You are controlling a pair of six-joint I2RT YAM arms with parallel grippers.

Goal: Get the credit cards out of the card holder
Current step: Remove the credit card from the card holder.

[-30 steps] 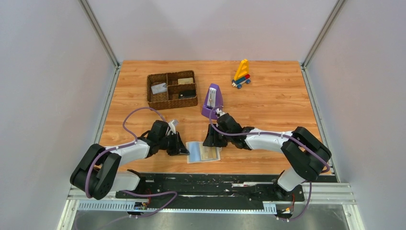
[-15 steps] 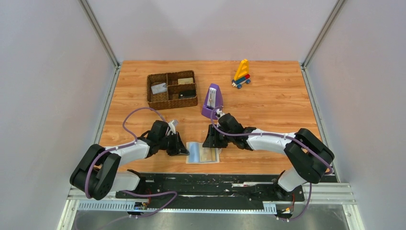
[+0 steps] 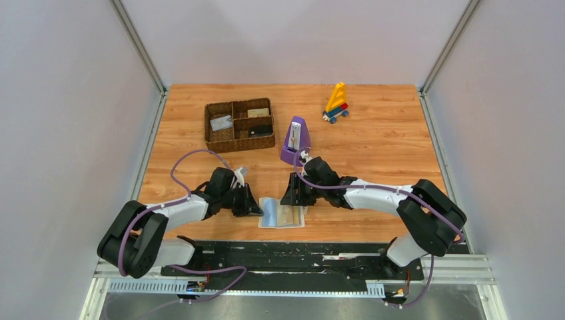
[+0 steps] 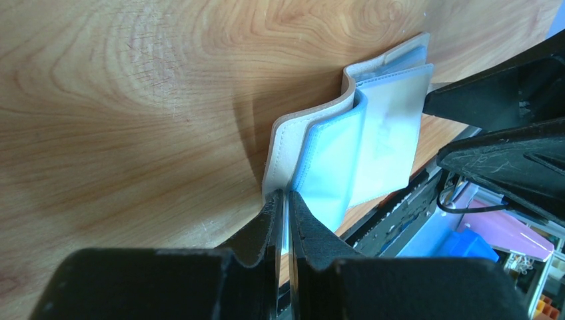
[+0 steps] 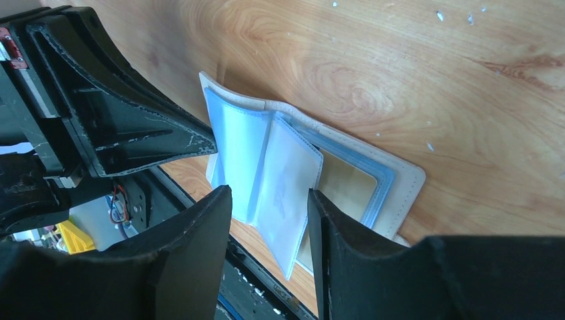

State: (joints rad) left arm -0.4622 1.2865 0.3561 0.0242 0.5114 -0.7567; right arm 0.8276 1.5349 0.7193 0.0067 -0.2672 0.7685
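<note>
Pinning the pale-blue folding card holder [image 3: 283, 215] open, lower centre of the overhead view.
Left claw [image 4: 285, 200] is pinched narrow on the holder's cover edge; right claw [image 5: 266, 200] stands wide, jaws astride a clear sleeve leaf [image 5: 286, 180], with a tan rectangular card [image 5: 343, 180] in a slot right of centre in its wrist view. Closing on the slippery leaf instead of the card could drag the holder from the left pinch.

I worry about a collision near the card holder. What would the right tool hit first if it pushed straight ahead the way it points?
Most likely the card holder: its raised clear page stands between the open right tool's fingers. Depth beyond is unclear.
</note>
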